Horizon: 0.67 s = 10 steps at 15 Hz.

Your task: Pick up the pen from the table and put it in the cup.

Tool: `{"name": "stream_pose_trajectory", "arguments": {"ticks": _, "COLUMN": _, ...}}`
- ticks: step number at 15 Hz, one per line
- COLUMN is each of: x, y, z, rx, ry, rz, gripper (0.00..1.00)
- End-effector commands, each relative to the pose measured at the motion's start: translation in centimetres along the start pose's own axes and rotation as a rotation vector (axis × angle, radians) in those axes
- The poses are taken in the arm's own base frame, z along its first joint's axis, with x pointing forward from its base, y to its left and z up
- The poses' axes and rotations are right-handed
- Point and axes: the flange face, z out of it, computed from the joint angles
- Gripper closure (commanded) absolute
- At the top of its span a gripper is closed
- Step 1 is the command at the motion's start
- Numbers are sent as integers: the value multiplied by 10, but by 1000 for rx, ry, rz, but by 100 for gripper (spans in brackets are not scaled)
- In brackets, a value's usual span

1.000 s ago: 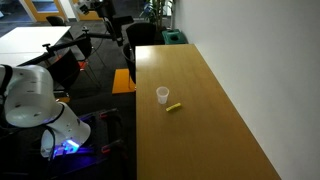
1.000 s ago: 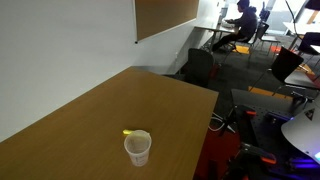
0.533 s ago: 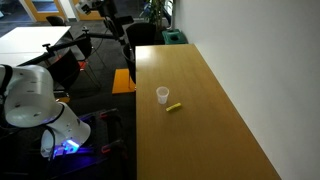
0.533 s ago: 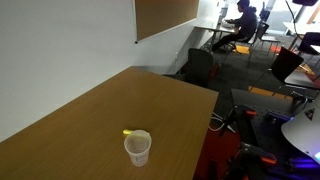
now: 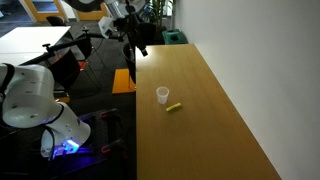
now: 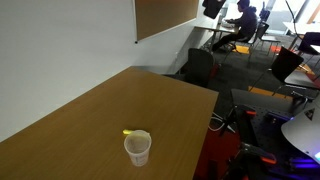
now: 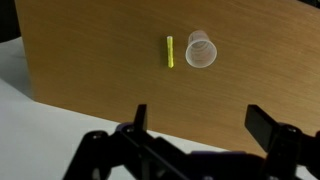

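Claw (image 7: 197, 113) stands with its two dark fingers wide apart and empty; in the wrist view it hangs high, above the counter (image 7: 90, 60). In an exterior view the dark arm (image 5: 130, 28) reaches in above the far corner on the room side.

The pen (image 7: 170, 51) lies flat on the wood, just beside the cup (image 7: 202, 49), with a narrow gap between them. Both sit about midway along the counter's length, nearer the long edge that faces the room than the edge against the white wall (image 5: 250, 50). The cup stands upright, its mouth open.

Around the counter, a green box (image 5: 174, 38) sits past the far end, and an orange carpet tile (image 5: 123, 80) is close to the room-side long edge. Black chairs (image 6: 200, 66) stand off the far corner. A white robot body (image 5: 28, 95) is well apart from that long edge, and a white table (image 5: 35, 40) stands further off. A seated person (image 6: 240, 20) is in the background.
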Motion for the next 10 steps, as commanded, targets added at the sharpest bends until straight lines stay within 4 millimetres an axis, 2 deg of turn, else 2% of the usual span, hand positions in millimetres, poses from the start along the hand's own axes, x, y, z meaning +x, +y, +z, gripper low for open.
{"name": "stream_pose_trajectory", "arguments": {"ticks": 1, "x": 8, "y": 32, "z": 43, "rx": 54, "ry": 12, "rz": -10, "gripper": 0}}
{"name": "stream_pose_trajectory", "arguments": {"ticks": 5, "x": 17, "y": 60, "z": 91, "rx": 127, "ry": 26, "rz": -23, "gripper": 0}}
{"name": "stream_pose_trajectory", "arguments": {"ticks": 10, "x": 23, "y": 69, "z": 146, "rx": 168, "ry": -5, "rz": -58, "gripper": 0}}
